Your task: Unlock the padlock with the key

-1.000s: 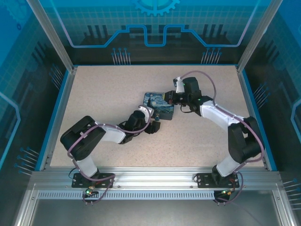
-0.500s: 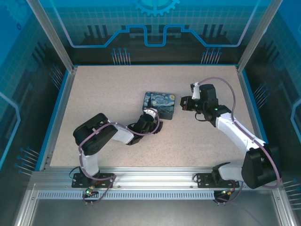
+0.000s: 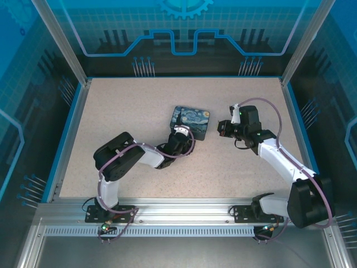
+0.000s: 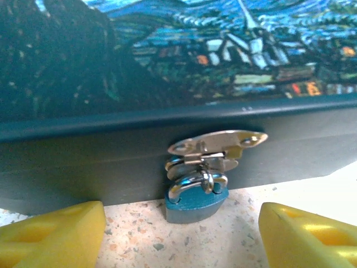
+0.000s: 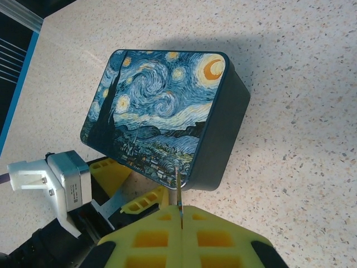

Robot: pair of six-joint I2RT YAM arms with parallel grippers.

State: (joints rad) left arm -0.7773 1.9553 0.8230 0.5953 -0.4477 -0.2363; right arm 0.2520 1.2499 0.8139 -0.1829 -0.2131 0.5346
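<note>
A: Where is the padlock (image 4: 195, 202)?
B: It hangs from the hasp (image 4: 217, 142) on the box's (image 4: 111, 139) front wall, low against the table (image 4: 245, 220).
A: And the left gripper (image 4: 181, 231)?
B: It faces that wall, jaws spread either side of the padlock.
A: The key (image 5: 178, 187)?
B: The right gripper (image 5: 181, 215) pinches it just beside the box, tip pointing boxward.

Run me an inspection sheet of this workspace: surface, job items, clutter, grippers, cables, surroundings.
Surface: speckled beige table.
Job's things: padlock hangs through the hasp of the painted box, its base on the table; key is a thin sliver.
Clutter: nothing seen.
Grippers: left gripper open, fingers either side of the padlock, not touching; right gripper shut on the key, beside the box.
Cables: purple cables loop along both arms.
Surroundings: blue-lit panels, aluminium frame.
</note>
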